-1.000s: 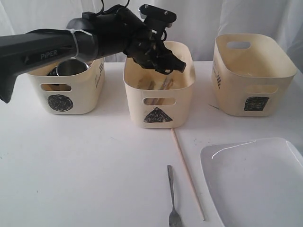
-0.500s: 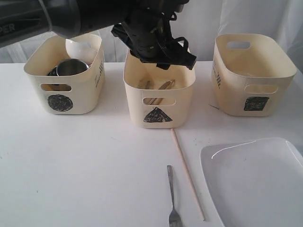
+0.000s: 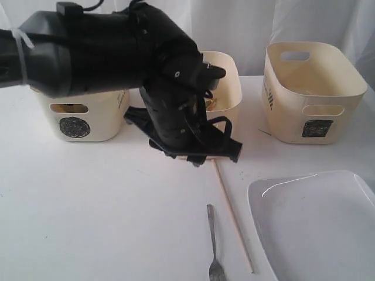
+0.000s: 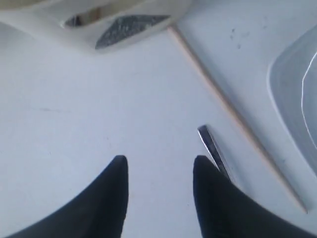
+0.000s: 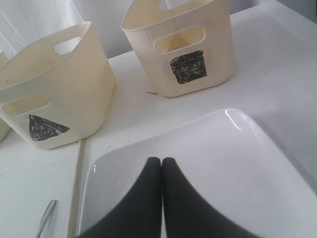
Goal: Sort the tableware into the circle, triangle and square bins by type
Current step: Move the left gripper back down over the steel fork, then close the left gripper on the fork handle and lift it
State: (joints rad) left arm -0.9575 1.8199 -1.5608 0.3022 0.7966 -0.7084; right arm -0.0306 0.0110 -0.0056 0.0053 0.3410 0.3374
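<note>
My left gripper [image 4: 158, 161] hangs open and empty over the bare table in front of the triangle bin [image 3: 225, 88]. The handle end of a steel piece of cutlery [image 4: 210, 144] lies just beside one of its fingers. A wooden chopstick [image 3: 234, 219] runs from the triangle bin toward the front, with the cutlery [image 3: 214, 246] to its left. The large white squarish plate [image 3: 316, 228] lies at the front right. My right gripper [image 5: 162, 161] is shut with nothing in it, above the plate [image 5: 223, 163]. The left arm [image 3: 164, 99] hides most of the triangle bin.
The circle bin [image 3: 73, 123] stands at the back left, partly behind the arm, with its contents hidden. At the back right is the square bin [image 3: 313, 93], showing nothing inside. A white curtain hangs behind the table.
The left arm has swung from above the triangle bin down and forward to the table in front of it. Its jaws stay open. The right gripper has stayed shut.
</note>
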